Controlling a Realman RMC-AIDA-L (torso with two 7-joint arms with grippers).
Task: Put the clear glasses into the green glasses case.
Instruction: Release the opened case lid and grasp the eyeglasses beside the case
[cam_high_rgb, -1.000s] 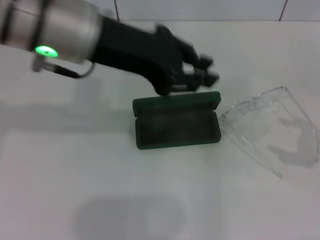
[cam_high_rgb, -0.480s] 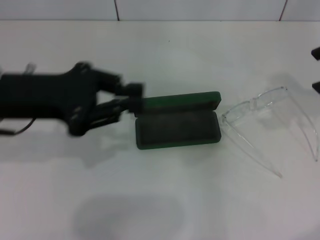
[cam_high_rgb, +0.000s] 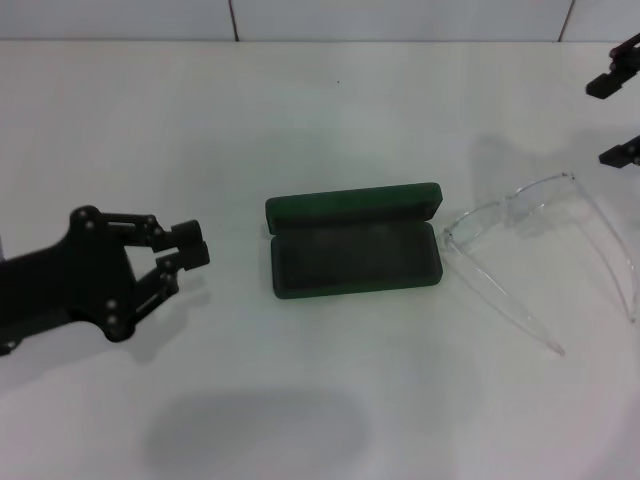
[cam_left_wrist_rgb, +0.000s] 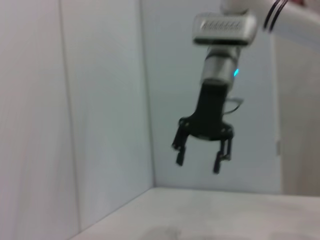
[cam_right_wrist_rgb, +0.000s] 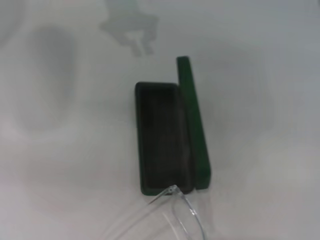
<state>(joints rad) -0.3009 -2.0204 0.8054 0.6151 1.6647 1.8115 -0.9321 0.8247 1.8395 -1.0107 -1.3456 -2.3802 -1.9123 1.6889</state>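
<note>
green glasses case (cam_high_rgb: 355, 250) open; left gripper (cam_high_rgb: 190, 250) has withdrawn leftward.

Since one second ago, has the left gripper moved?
Yes. The left gripper went from above the green case to the case's left side, away from it.

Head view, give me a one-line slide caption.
Open green case lies empty, clear glasses beside it; left gripper nearly closed and right gripper open, both apart.
</note>
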